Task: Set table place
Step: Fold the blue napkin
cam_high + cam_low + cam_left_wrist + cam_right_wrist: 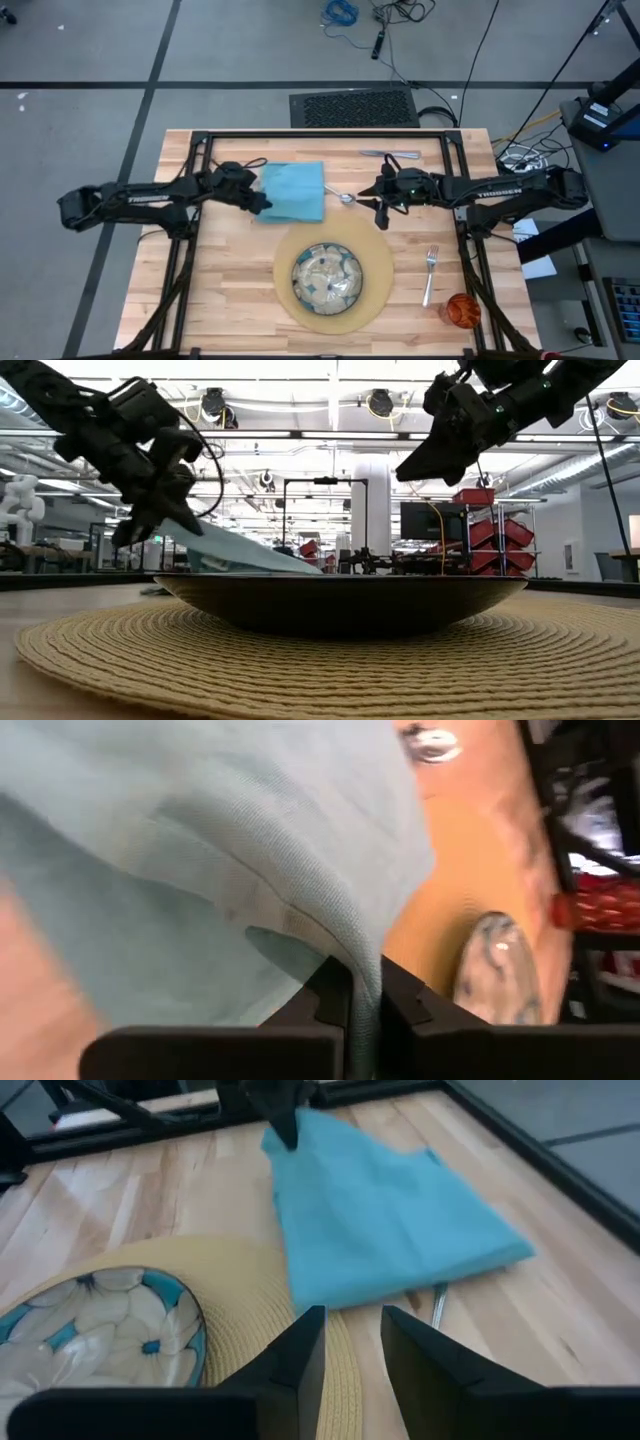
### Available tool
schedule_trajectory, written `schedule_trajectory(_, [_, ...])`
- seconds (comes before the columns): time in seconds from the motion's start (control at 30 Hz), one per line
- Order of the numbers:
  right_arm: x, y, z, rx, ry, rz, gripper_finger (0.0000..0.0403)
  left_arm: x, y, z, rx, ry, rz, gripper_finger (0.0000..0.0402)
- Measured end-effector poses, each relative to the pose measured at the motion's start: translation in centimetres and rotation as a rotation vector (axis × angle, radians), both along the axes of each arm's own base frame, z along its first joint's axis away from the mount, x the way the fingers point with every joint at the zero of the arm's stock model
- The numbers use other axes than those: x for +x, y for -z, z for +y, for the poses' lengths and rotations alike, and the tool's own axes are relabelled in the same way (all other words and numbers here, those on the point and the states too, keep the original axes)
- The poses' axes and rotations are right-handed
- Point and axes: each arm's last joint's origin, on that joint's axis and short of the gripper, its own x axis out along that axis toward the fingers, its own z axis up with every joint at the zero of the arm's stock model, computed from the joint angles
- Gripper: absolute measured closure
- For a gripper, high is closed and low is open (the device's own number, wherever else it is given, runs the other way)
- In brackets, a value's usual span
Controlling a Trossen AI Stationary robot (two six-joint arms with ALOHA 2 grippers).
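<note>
**Place setting partly laid — napkin in hand, cutlery still scattered**

In the high view, the plate [327, 277] is sitting on the placemat [378, 285] at lower centre of the counter [240, 290]. The left gripper [262, 203] is pinching the teal napkin [296, 190] with its fingers fully closed on one edge, just above the mat. The right gripper [381, 213] is hovering near the spoon [345, 198], fingers partly open, holding nothing. Fork [429, 274], knife [389, 154] and cup [462, 310] are lying apart — seemingly still awaiting placement.
</note>
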Motion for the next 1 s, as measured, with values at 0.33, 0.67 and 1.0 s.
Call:
schedule_trajectory(0.33, [1.4, 1.6, 1.4, 0.056, -0.060, 0.036, 0.0312, -1.0, -0.2, 0.2, 0.036, 0.003, 0.023, 0.0401])
schedule_trajectory(0.67, [2.5, 1.9, 1.8, 0.075, -0.106, -0.032, 0.0312, 0.7, -3.8, 1.1, 0.185, 0.018, -0.260, 0.0401])
schedule_trajectory(1.0, [2.9, 1.4, 1.9, 0.110, -0.136, -0.109, 0.0312, 1.8, -8.4, 1.9, 0.380, 0.020, -0.364, 0.0401])
